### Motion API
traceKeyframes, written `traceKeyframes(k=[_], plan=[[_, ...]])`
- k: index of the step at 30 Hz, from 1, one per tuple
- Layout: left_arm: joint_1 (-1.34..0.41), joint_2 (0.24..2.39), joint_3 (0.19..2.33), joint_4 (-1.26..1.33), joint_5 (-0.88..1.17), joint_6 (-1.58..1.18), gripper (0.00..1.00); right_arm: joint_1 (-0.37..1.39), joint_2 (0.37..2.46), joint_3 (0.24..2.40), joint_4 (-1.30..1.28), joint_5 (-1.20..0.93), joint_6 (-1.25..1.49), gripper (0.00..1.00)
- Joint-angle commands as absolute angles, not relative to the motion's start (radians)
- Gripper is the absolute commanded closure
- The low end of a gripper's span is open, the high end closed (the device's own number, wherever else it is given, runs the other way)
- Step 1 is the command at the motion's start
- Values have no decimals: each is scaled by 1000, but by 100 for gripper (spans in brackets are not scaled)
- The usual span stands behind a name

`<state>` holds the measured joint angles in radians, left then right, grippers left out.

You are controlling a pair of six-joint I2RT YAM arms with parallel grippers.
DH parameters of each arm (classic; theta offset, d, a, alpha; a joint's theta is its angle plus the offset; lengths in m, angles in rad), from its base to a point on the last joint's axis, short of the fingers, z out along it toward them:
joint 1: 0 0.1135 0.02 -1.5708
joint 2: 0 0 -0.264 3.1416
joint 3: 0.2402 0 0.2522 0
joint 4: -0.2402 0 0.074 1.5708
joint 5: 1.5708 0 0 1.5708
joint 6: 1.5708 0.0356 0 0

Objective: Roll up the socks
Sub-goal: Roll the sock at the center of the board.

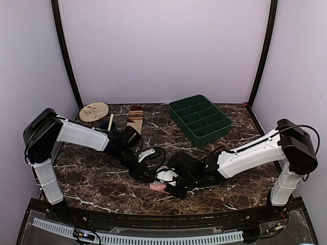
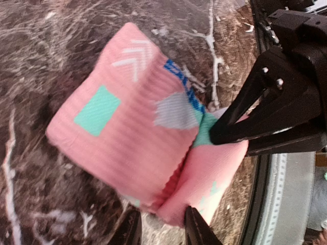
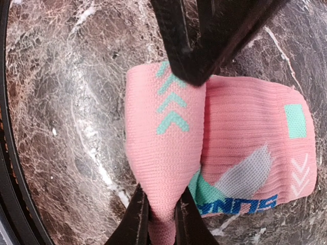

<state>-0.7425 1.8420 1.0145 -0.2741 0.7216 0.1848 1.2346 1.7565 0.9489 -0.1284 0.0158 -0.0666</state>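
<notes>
Pinching the pink sock [image 3: 163, 153] at its fold by the near edge of the tabletop [image 1: 102, 190] was the right tool [image 3: 162, 200]; left tool [image 2: 162, 218] stood spread. Soft, light stuff, it looked, best gripped across the fold.

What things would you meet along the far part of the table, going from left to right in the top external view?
round beige plate → thin pale stick → tan striped sock → green divided tray
</notes>
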Motion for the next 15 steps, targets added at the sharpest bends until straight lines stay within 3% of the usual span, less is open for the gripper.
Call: traceKeyframes(k=[1, 15], plan=[[-732, 1730, 914, -143, 561, 135, 68, 1220, 1807, 949, -196, -100, -12, 100], [-745, 1417, 601, 162, 470, 72, 64, 1142, 1843, 980, -233, -302, 43, 100]])
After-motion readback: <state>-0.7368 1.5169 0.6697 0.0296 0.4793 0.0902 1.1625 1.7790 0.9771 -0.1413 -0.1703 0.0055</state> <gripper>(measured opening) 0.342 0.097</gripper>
